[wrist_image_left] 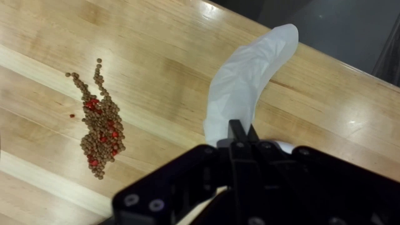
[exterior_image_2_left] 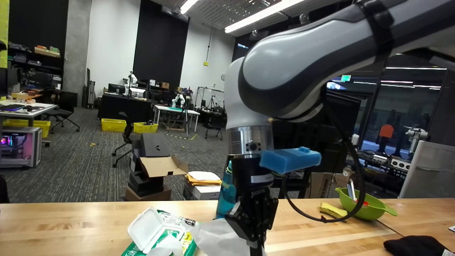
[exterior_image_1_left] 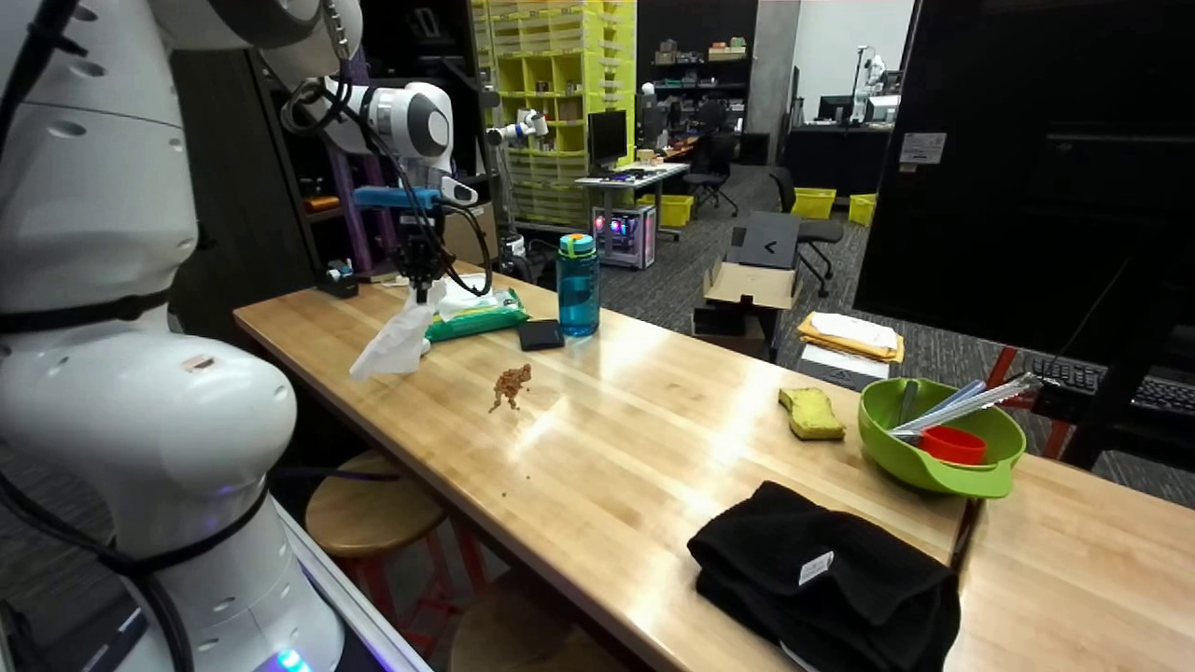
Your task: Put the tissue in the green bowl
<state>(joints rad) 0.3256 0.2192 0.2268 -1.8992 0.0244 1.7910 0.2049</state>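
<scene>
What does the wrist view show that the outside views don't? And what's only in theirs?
Only the wrist view: red bits clear enough to pick out.
Only the exterior views: the green bowl, yellow sponge, black cloth and blue bottle.
Shared: the white tissue held in the fingers, the wooden table and, in an exterior view, the brown pile holding most red bits.

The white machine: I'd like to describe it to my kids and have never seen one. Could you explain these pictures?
It is one robot arm. At its end a black gripper, its hand, is closed on a white tissue. Two pictures were taken from outside it; the third, looking down, from a camera on its wrist. On the wooden table are an opened green pack, a blue bottle, a small black item, a pile of brown and red bits, a yellow sponge, a folded black cloth and a green bowl holding a red container.
</scene>
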